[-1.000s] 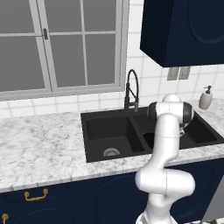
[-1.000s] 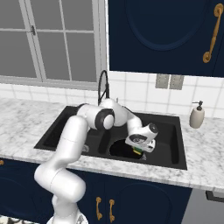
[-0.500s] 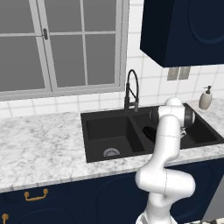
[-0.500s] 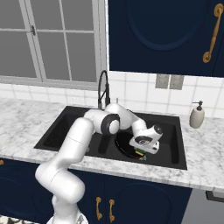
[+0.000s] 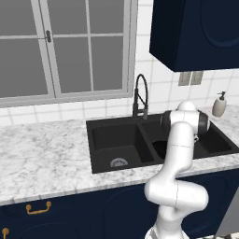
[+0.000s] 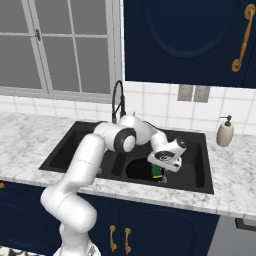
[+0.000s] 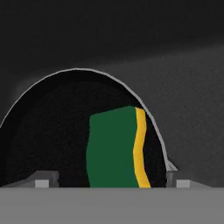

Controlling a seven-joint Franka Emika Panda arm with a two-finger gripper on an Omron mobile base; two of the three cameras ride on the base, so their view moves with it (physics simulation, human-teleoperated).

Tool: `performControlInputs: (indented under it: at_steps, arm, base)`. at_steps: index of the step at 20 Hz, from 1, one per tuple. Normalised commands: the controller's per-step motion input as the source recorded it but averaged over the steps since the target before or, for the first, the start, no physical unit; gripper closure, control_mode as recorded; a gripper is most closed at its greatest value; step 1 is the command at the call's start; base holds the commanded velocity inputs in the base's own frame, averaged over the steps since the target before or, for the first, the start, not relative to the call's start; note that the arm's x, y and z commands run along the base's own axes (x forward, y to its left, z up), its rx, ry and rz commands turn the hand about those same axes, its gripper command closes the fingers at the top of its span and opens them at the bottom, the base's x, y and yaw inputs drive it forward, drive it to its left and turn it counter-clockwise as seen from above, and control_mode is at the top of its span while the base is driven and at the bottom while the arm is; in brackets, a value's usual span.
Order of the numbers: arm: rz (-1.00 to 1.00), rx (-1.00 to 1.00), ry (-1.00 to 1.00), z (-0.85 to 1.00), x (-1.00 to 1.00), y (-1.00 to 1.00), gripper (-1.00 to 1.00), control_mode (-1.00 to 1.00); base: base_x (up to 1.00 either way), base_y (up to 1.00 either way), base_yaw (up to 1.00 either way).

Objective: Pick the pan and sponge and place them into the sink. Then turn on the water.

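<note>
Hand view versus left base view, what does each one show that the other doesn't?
The hand view alone shows the small green and yellow sponge lying in the round black frying pan, between the spread fingertips of the open hand. The left base view alone shows the tall black faucet, beige soap dispenser and marble counter. Both show the matte black sink.

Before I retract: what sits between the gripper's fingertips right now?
The sponge, lying inside the pan, sits between the spread tips of the gripper in the hand view.
</note>
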Motion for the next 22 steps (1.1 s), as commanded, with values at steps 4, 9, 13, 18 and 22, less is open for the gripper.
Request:
performControlInputs:
  at_steps: [4, 9, 13, 18, 22]
  arm:
    - [0.0, 0.0, -0.01, 0.36, -0.14, 0.17, -1.0, -1.0]
    - [0.0, 0.0, -0.19, 0.45, -0.34, 0.17, -1.0, -1.0]
    - [0.0, 0.0, -0.26, 0.63, -0.33, 0.24, -1.0, -1.0]
    - [0.0, 0.0, -0.21, 0.71, -0.3, 0.2, -1.0, -1.0]
    - [0.02, 0.0, -0.23, 0.8, -0.41, 0.01, -1.0, -1.0]
  base:
    - [0.0, 0.0, 0.0]
    - [0.0, 0.0, 0.0]
    - [0.0, 0.0, 0.0]
    - [0.0, 0.0, 0.0]
    - [0.0, 0.0, 0.0]
